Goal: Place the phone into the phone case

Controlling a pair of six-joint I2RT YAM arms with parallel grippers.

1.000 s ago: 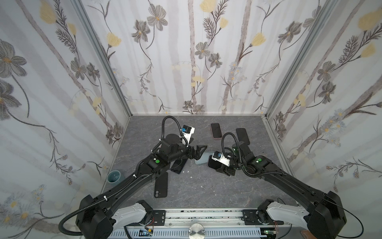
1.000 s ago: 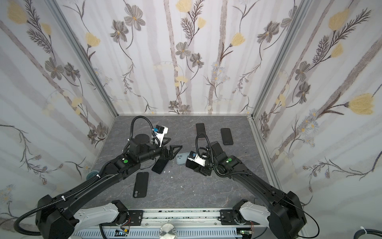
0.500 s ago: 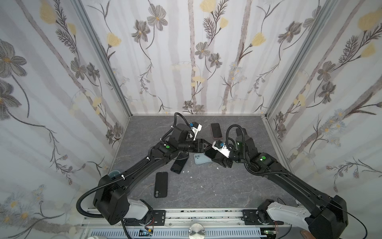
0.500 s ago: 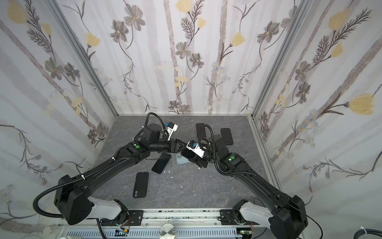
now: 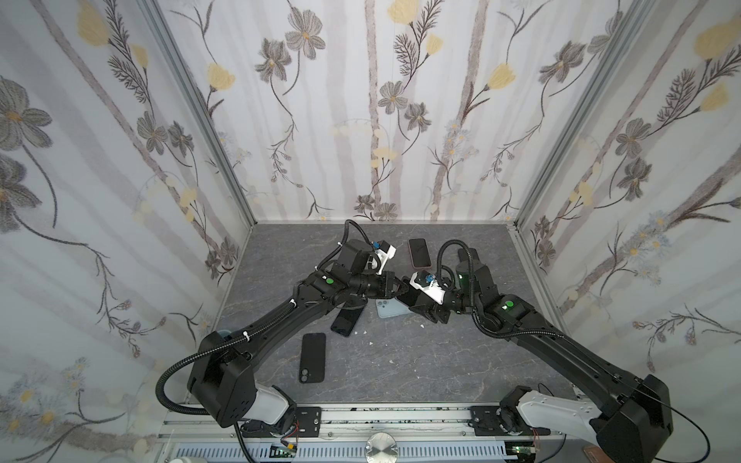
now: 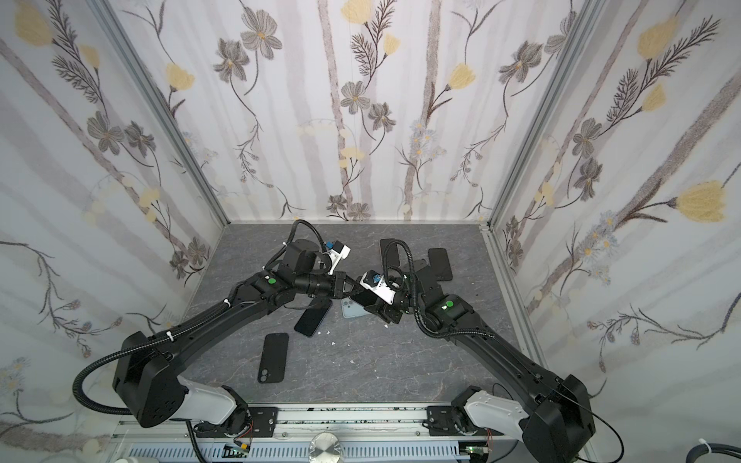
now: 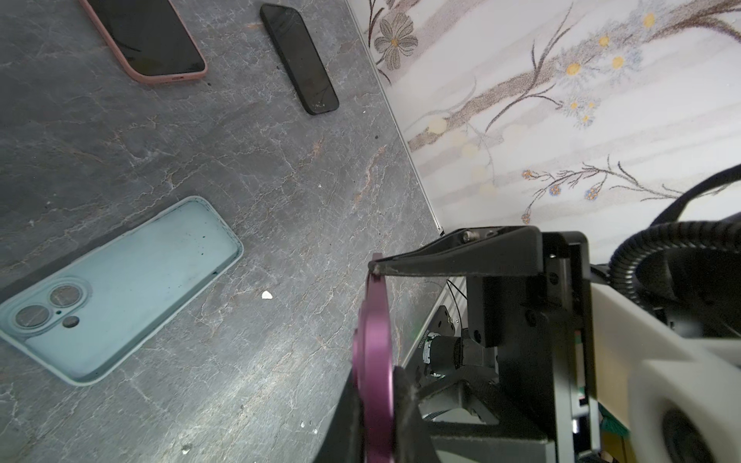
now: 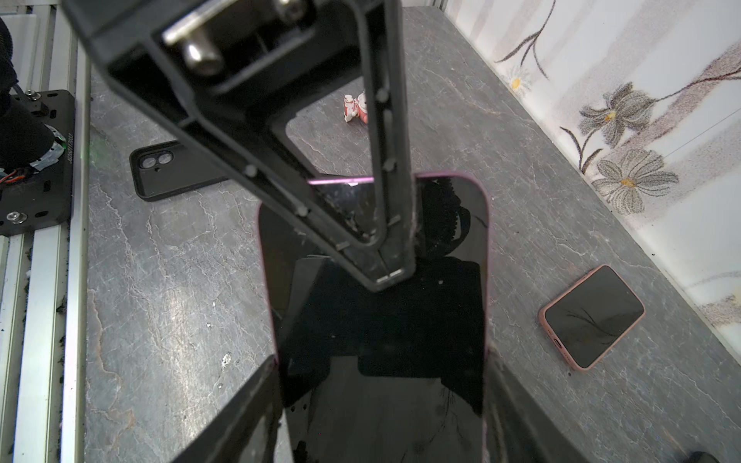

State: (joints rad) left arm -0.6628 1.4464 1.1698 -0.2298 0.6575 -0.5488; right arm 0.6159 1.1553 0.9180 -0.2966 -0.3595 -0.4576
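The phone, black-screened with a purple rim, is held off the table between both arms. My right gripper is shut across its width, one finger on each long edge. My left gripper is shut on the phone's purple edge, pinching its far end flat between the fingers. The phone case is light blue, empty and lies open side up on the table, just below the two grippers in both top views. The grippers meet at mid-table.
A bare black phone and a black case lie at front left. A pink-cased phone and another black phone lie at the back. A small red-and-white figure stands on the table. Walls enclose three sides.
My left gripper reached right to the phone held by my right gripper and went from open to shut on its end. The right arm rose slightly with the phone.
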